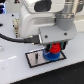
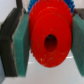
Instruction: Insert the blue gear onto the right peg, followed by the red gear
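My gripper (image 1: 55,49) hangs over the grey black-edged plate (image 1: 36,60) and is shut on the red gear (image 1: 56,47). In the wrist view the red gear (image 2: 49,35) fills the middle, clamped between the two teal pads (image 2: 20,44). Its centre hole shows dark. Directly beneath it lies the blue gear (image 1: 50,56) on the plate, and its teeth (image 2: 34,5) peek out behind the red gear's rim. The right peg is hidden by the gears and the gripper.
The white arm body (image 1: 42,15) and a black cable (image 1: 15,37) fill the space above the plate. The plate rests on a white table (image 1: 20,72).
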